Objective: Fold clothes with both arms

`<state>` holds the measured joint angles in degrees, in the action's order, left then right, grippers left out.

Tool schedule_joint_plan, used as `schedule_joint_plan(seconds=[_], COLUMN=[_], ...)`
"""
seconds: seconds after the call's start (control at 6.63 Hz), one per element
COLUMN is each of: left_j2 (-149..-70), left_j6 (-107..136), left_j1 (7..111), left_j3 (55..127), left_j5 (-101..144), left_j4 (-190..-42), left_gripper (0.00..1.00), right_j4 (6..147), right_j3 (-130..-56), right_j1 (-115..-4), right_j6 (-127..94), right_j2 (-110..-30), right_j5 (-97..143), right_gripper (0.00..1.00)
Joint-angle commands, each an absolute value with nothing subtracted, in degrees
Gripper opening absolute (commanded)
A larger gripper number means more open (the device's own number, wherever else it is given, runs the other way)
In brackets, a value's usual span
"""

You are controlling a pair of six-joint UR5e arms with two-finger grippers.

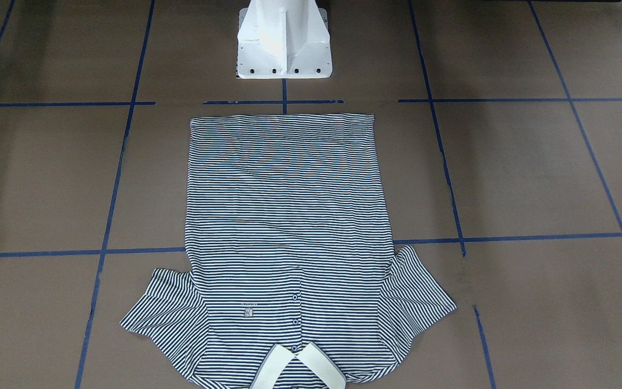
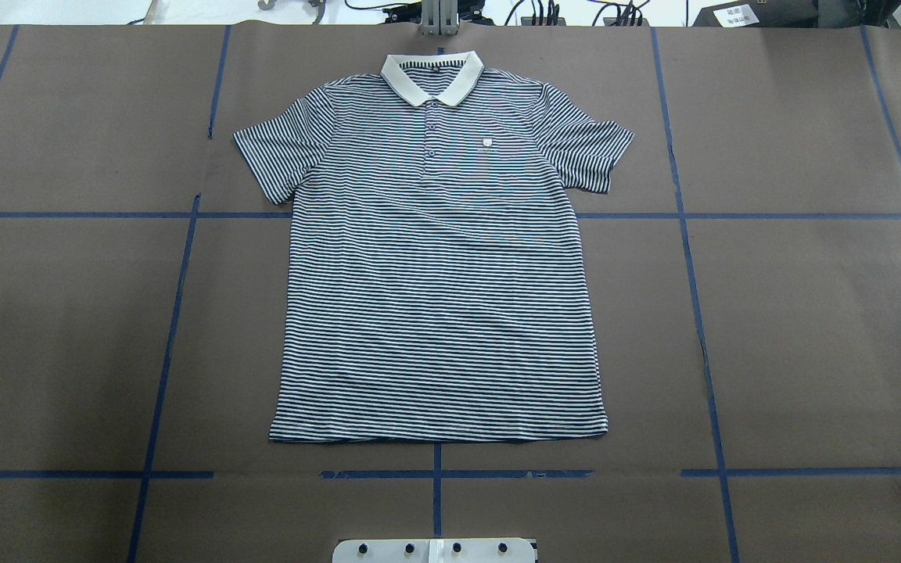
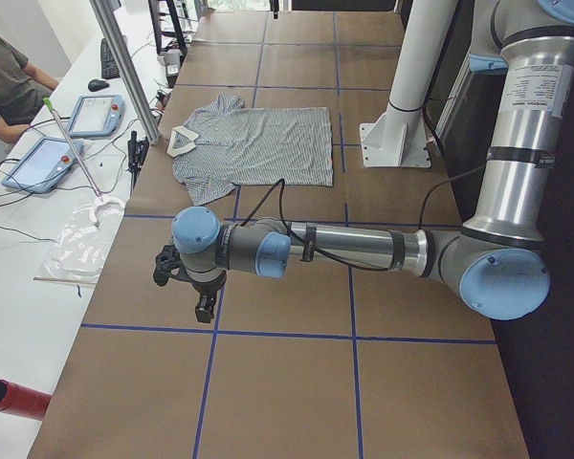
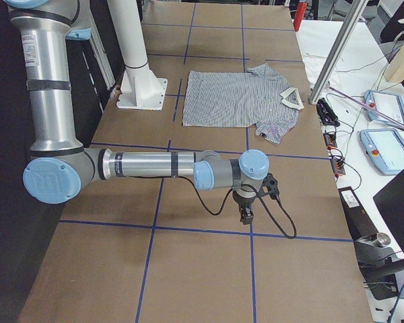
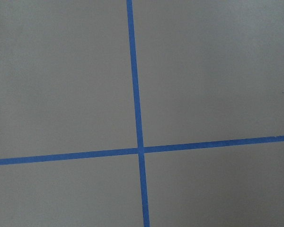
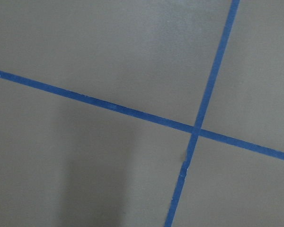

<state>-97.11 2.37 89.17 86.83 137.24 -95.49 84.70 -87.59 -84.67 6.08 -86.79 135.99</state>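
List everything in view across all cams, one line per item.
polo shirt: one, navy-and-white stripes with a cream collar, flat and unfolded mid-table, collar away from the robot.
table: one, brown with a blue tape grid, under the shirt.
pedestal: one, white, at the robot's edge near the hem.
teach pendants: two, blue-grey, on the white side bench.
red tube: one, red, at the bench's end.
operator: one, dark top, at the bench.
left arm: one, grey with light blue caps, stretched over the table, apart from the shirt.
left gripper: one, black, pointing down; open or shut cannot be told.
right arm: one, same colours, mirrored pose.
right gripper: one, black, pointing down; state cannot be told.
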Motion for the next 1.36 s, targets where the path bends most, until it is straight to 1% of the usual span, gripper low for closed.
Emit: schedule_joint_plan(seconds=[0.0,0.3,0.6,0.75,0.91,1.06,1.21], left_j2=[-95.99,-95.37,-95.62,-95.80,-95.37,-94.84,-94.40], left_j6=[-0.67,-0.70,-0.44,-0.53,-0.44,-0.79,-0.44], left_j1=[87.82,87.36,87.01,86.92,86.66,86.75,86.66], left_j3=[86.49,86.57,86.48,86.57,84.66,82.12,80.96], left_j5=[136.68,136.93,137.46,138.33,138.08,138.51,138.43], left_j4=[-99.54,-100.01,-102.11,-106.91,-114.10,-119.91,-123.28], left_gripper=[1.00,1.00,1.00,1.00,1.00,1.00,1.00], right_j4=[84.29,80.62,79.81,78.76,76.49,72.81,68.77], right_j3=[-86.75,-87.10,-87.27,-87.10,-86.84,-85.01,-80.12], right_j1=[-85.25,-85.08,-83.33,-80.19,-75.28,-70.54,-66.83], right_j6=[5.89,5.19,4.58,-1.69,-12.89,-25.28,-36.71], right_j2=[-86.75,-87.45,-87.10,-84.66,-81.07,-75.99,-68.89], right_j5=[136.67,136.67,141.65,141.42,141.07,138.28,134.86], right_gripper=[1.00,1.00,1.00,1.00,1.00,1.00,1.00])
